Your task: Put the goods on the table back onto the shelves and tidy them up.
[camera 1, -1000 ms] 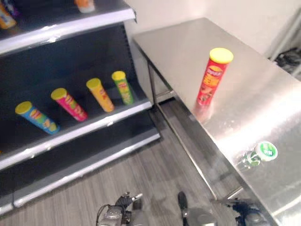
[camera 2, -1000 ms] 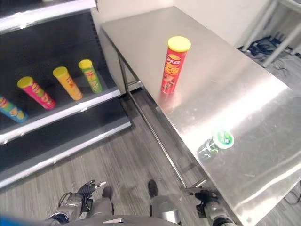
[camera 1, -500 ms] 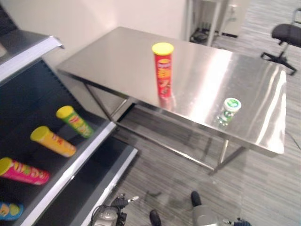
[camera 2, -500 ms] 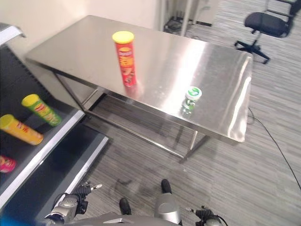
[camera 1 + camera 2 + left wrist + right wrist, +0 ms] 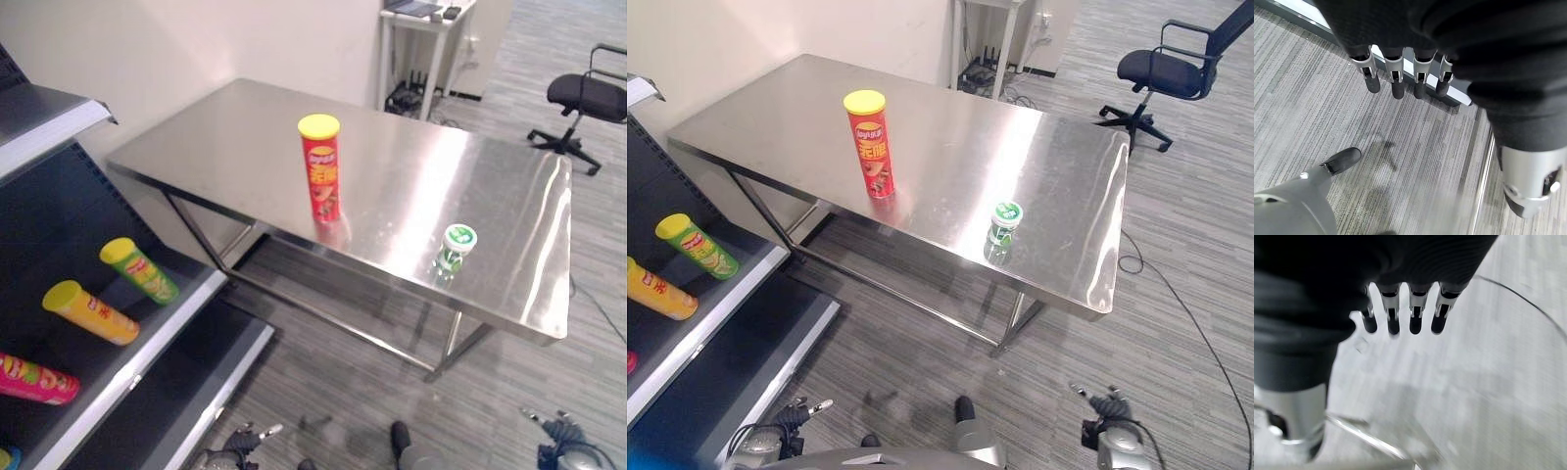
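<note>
A red chips can [image 5: 319, 168] with a yellow lid stands upright near the middle of the steel table [image 5: 235, 137]. A small bottle with a green cap [image 5: 454, 248] stands toward the table's near right edge. On the dark shelf [image 5: 147, 362] at the left stand a green can [image 5: 140, 270], a yellow can [image 5: 88, 311] and a pink can [image 5: 34, 380]. My left hand [image 5: 1396, 73] hangs low over the floor, fingers straight, holding nothing. My right hand [image 5: 1400, 308] also hangs low, open and empty, well short of the table.
A black office chair [image 5: 1166, 69] stands at the far right on the grey plank floor. A white side table [image 5: 431, 29] sits against the wall behind the steel table. An upper shelf edge [image 5: 49, 122] juts out at the left.
The camera has swung from the shelf toward the table, so the whole picture shifted. The can and the bottle keep their places. Both hands stay low.
</note>
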Controlling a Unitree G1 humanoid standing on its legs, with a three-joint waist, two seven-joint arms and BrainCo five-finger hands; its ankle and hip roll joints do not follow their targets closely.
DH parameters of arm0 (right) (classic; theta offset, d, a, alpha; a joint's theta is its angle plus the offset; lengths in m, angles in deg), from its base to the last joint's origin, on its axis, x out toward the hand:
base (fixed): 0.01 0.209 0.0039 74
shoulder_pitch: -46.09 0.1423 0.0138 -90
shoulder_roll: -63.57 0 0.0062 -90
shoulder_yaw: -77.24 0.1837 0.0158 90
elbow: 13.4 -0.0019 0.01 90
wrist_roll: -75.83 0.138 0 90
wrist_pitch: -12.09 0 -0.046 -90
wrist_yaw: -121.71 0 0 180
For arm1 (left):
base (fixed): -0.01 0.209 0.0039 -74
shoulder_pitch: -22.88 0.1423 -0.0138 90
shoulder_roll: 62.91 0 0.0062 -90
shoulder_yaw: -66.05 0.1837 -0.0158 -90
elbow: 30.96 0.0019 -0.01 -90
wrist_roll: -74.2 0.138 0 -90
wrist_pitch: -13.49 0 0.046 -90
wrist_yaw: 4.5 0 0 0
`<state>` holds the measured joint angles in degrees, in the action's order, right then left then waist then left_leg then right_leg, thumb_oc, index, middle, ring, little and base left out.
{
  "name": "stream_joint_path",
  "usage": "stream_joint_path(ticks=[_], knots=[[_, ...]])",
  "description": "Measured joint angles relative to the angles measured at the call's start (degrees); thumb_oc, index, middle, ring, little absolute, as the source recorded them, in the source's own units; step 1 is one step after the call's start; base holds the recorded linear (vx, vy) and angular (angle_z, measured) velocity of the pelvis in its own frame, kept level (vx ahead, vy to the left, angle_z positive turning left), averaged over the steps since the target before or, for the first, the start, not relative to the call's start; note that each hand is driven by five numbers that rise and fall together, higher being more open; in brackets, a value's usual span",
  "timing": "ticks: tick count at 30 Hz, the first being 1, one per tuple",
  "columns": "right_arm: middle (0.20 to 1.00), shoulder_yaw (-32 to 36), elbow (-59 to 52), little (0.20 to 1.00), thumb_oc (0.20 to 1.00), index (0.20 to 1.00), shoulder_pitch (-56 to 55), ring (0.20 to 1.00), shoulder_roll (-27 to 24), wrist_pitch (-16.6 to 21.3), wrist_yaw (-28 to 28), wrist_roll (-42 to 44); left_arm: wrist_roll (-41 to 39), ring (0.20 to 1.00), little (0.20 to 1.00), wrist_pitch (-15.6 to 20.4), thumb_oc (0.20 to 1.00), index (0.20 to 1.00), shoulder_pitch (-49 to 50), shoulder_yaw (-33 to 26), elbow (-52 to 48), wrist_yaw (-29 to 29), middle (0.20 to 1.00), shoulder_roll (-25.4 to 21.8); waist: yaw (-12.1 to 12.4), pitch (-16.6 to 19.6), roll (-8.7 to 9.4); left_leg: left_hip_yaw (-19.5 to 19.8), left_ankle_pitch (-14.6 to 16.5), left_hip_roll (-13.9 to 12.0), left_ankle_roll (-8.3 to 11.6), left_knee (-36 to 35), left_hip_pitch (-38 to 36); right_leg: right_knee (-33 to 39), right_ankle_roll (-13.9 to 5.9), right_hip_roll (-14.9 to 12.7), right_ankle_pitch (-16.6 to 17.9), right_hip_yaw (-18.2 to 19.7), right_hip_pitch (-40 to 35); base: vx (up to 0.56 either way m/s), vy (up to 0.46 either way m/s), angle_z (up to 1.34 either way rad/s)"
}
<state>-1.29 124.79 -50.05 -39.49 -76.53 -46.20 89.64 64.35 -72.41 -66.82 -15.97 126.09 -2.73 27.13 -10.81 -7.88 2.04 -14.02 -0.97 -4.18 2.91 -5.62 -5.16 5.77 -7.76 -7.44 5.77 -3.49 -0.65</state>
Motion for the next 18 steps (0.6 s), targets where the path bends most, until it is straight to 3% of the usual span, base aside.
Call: stream_joint_path(ticks=[2,6,7,9,15,18], knots=[[1.000,3.53,-3.44,1.000,1.000,1.000,-1.31,1.000,-7.09,-0.27,1.30,-0.74,0.00,1.000,1.000,-0.01,1.000,1.000,0.05,0.00,-0.30,0.03,1.000,0.02,-0.04,-0.24,0.13,0.44,0.13,0.02,0.10,0.00,-0.07,0.06,-0.02,-0.06,-0.01,-0.60,-0.43,0.03,-0.042,0.13],[1.000,10.97,-12.55,1.000,1.000,1.000,-4.40,1.000,-16.34,-0.83,3.40,-6.37,0.03,1.000,1.000,0.21,1.000,1.000,0.68,-1.63,-2.19,0.00,1.000,0.25,0.01,-1.13,0.86,0.73,0.29,-0.23,0.30,-0.02,-0.04,0.12,-0.25,0.00,-0.21,-0.93,-0.65,0.03,-0.049,0.05],[1.000,12.91,-16.34,1.000,1.000,1.000,-5.91,1.000,-19.18,-0.46,3.71,-7.89,0.03,1.000,1.000,0.32,1.000,1.000,1.31,-1.63,-2.53,0.00,1.000,0.30,-0.24,-1.20,-0.06,0.77,0.35,-0.13,0.38,-0.01,-0.07,0.09,-0.27,-0.10,-0.29,-1.04,-0.83,0.03,-0.042,0.02],[1.000,17.23,-19.36,1.000,1.000,1.000,-5.35,1.000,-22.34,0.71,4.18,-9.44,0.02,1.000,1.000,0.30,1.000,1.000,1.57,-1.82,-2.54,0.01,1.000,0.48,-0.44,-1.72,0.87,0.81,0.80,-0.34,0.48,-0.02,-0.02,0.11,-0.53,0.12,-0.81,-1.03,-0.62,0.03,-0.069,0.00],[1.000,17.24,-22.66,1.000,1.000,1.000,-5.13,1.000,-30.10,2.98,0.16,-9.24,-0.02,1.000,1.000,0.32,1.000,1.000,2.77,-1.45,-3.26,-0.71,1.000,1.15,-0.38,-1.86,0.76,0.94,0.60,-0.46,0.18,-0.01,0.08,0.09,-0.44,0.29,-0.87,-1.20,-0.56,0.00,-0.023,0.00],[1.000,16.69,-22.69,1.000,1.000,1.000,-5.02,1.000,-30.00,3.30,-0.96,-9.24,-0.02,1.000,1.000,0.34,1.000,1.000,2.57,-1.46,-3.35,-0.87,1.000,1.16,0.13,-1.86,0.78,1.08,0.50,-0.35,0.32,0.00,0.15,0.09,-0.40,0.20,-0.87,-1.32,-0.59,0.01,-0.081,0.01]])
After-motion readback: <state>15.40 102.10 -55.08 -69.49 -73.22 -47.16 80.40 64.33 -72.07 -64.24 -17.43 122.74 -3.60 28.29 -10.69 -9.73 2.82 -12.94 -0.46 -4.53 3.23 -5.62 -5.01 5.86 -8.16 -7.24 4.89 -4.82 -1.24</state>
